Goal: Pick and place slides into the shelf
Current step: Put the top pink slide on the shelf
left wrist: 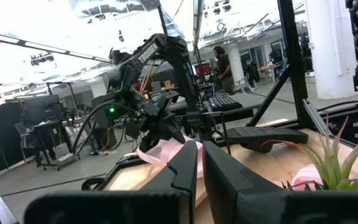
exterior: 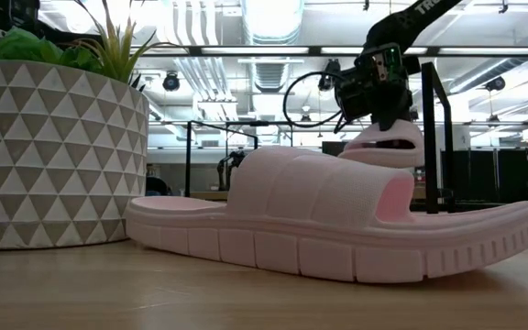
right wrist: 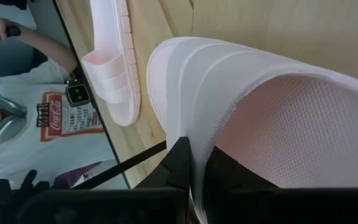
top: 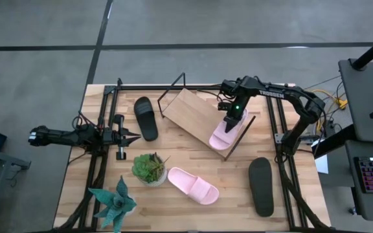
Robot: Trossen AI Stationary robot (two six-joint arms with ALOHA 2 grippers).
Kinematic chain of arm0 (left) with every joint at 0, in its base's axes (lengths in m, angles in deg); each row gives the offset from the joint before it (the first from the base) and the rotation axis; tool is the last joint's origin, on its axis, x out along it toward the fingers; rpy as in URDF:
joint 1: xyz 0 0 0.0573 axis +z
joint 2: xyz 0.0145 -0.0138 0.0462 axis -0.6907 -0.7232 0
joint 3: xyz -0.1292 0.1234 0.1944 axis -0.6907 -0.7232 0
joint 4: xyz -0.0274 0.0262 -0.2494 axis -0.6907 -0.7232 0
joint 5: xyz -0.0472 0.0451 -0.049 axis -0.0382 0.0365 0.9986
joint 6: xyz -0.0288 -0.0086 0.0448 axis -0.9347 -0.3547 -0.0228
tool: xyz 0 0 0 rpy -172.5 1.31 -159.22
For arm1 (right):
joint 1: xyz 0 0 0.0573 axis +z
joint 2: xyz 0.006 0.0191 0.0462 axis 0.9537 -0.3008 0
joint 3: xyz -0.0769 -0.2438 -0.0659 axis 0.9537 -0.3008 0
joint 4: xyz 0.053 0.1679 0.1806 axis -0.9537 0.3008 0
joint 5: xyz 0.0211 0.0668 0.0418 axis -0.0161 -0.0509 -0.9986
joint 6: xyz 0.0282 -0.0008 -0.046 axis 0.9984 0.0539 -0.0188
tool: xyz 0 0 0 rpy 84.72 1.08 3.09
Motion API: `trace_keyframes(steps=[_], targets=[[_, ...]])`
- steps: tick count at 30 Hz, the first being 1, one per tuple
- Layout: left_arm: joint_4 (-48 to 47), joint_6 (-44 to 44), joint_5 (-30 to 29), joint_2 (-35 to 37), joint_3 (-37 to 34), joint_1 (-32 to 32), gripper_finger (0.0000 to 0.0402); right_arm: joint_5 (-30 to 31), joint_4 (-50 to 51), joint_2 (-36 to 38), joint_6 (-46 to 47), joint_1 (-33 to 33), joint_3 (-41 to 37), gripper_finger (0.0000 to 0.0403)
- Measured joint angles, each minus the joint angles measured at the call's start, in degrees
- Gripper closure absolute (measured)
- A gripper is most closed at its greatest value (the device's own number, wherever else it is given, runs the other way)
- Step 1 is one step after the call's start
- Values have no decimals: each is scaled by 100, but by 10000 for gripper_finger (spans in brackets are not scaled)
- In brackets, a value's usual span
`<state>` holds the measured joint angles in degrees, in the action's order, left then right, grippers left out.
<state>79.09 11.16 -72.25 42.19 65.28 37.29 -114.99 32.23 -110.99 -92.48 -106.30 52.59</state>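
The shelf, a slanted light-wood board on a black wire frame, stands at the table's far middle. My right gripper is over its right end, shut on a pale pink slide that lies along the board's right edge. A second pink slide lies sole down on the table near the front. One black slide lies left of the shelf, another at the right front. My left gripper waits shut at the table's left, touching nothing. My right gripper pinches the edge of the pink slide's wide strap between its two fingers, one on the ribbed outer side and one on the inner side. The fingers slant down from above and the far right. Whether the slide's sole rests on the board I cannot tell.
Two potted plants stand at the left front, close to the pink slide on the table. Black frame posts rise along both sides of the table. A person stands beyond the table's edge.
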Motion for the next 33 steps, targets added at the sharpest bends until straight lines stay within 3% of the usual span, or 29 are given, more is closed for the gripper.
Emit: trace_keyframes(steps=[18, 27, 33], targets=[[-2, 0, 0, 0, 0, 2, 391, 66, -365, -4, 495, 20, -367, 385], [-2, 0, 1, 1, 0, 0, 391, 137, -374, 5, 595, 20, -382, 305], [-2, 0, 1, 1, 0, 0, 391, 861, -356, 15, 617, 20, -382, 247]])
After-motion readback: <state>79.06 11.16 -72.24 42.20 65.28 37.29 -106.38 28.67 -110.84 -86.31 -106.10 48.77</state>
